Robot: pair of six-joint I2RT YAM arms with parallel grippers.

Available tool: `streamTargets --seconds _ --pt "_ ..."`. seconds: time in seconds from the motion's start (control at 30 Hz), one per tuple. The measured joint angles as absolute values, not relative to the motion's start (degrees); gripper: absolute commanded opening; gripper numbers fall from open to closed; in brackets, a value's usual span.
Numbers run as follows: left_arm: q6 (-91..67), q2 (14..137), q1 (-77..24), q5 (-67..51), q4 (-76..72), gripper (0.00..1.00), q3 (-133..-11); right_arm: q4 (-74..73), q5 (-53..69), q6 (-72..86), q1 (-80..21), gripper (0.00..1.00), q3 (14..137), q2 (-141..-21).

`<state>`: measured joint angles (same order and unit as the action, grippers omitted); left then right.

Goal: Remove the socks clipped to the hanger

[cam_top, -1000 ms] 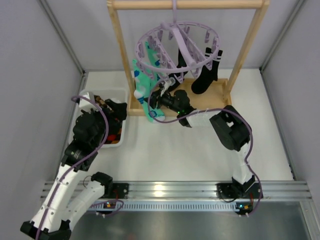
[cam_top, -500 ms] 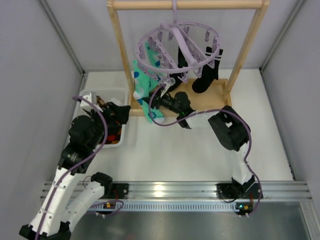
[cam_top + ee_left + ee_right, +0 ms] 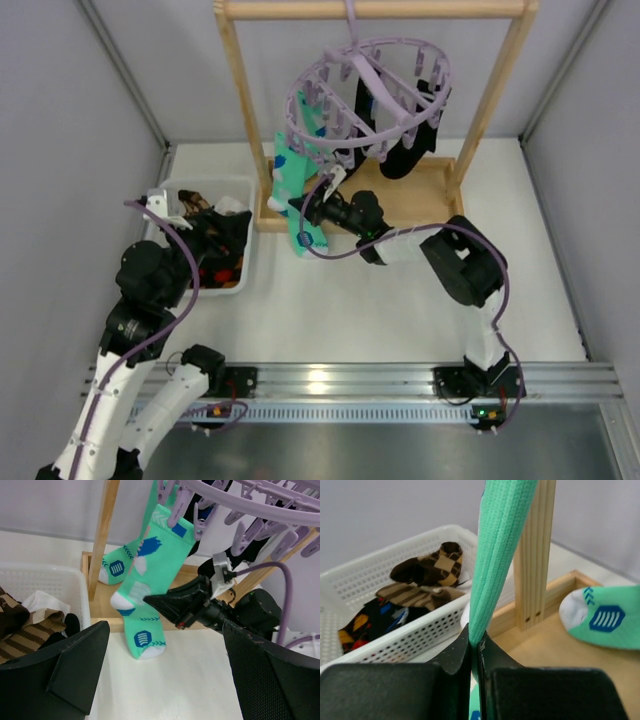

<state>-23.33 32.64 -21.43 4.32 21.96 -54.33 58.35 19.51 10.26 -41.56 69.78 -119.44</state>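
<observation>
Right gripper (image 3: 474,642) pinches the mint-green sock (image 3: 150,575) tight. The sock hangs clipped at the left of the tilted lilac hanger (image 3: 370,95), with black socks (image 3: 405,150) to its right. Left gripper (image 3: 228,228) gapes wide and empty at the white basket (image 3: 170,192).

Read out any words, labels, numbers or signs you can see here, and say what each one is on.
No readable words, brands or numbers in any view.
mint-green sock: blue hexagon badges with white bars, and blue chevrons; marks only, no letters.
brown diamond-patterned sock in the white basket: pattern only, no text.
</observation>
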Motion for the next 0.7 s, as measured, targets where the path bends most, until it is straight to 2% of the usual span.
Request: streamTargets --seconds 0.43,0.7 --pt "-22.9 32.2 -21.4 3.0 22.8 0.98 -53.6 68.7 14.9 14.1 -44.3 0.00 42.9 -94.0" --pt "-25.6 39.1 -21.4 -3.3 21.6 0.98 -52.5 66.3 11.5 14.2 -44.3 0.00 36.9 -87.7"
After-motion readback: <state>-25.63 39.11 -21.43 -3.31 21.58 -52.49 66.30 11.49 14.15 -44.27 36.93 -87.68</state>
